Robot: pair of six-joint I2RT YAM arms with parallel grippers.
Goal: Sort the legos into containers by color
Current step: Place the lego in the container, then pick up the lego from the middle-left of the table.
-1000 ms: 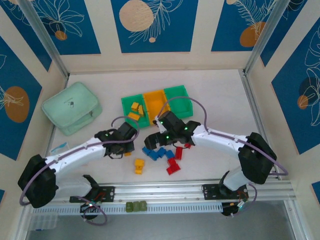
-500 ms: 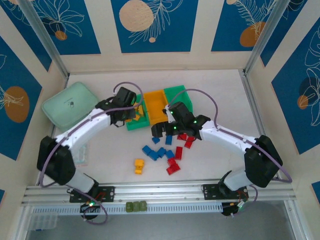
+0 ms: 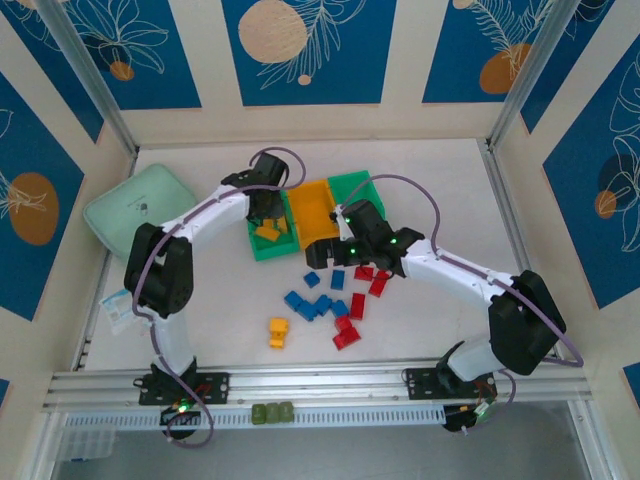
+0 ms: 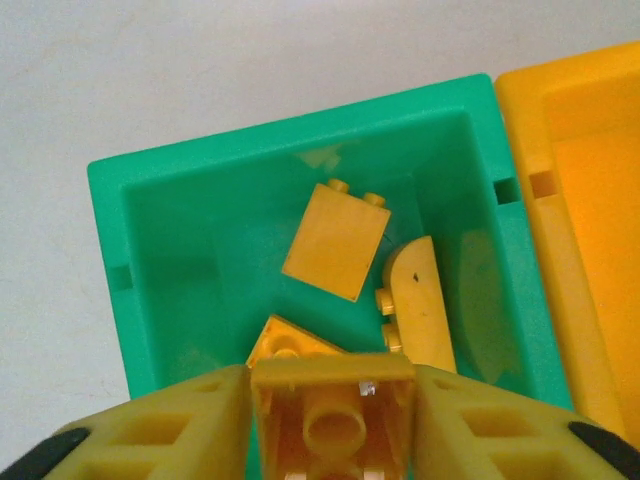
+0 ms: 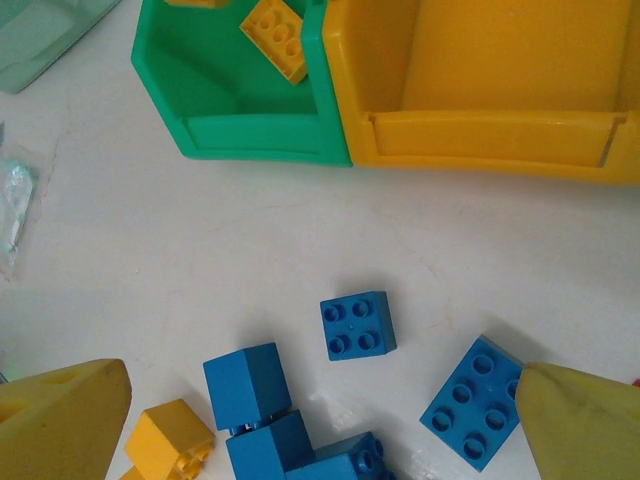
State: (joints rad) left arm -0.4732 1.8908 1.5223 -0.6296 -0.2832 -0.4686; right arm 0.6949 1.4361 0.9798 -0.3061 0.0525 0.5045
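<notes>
My left gripper (image 3: 266, 208) hangs over the left green container (image 3: 258, 250), shut on a yellow lego (image 4: 332, 412) that touches both fingers. Three yellow legos (image 4: 338, 240) lie inside that bin (image 4: 108, 250). The orange container (image 3: 312, 205) and the right green container (image 3: 360, 190) stand beside it. My right gripper (image 3: 325, 250) is open above the table, with a small blue lego (image 5: 358, 325) on the table below its wide-spread fingers (image 5: 60, 420). More blue legos (image 3: 308, 305), red legos (image 3: 368, 280) and one yellow lego (image 3: 278, 331) lie loose on the table in front of the bins.
A mint-green pouch (image 3: 140, 215) lies at the left. A clear plastic bag (image 3: 118, 306) sits by the left edge. The metal rail (image 3: 330, 380) with a small green block (image 3: 272, 412) runs along the near edge. Walls close in the back and sides.
My left arm has swung from the near table up to the left green bin, carrying the yellow lego. My right gripper has shifted back toward the bins, staying open.
</notes>
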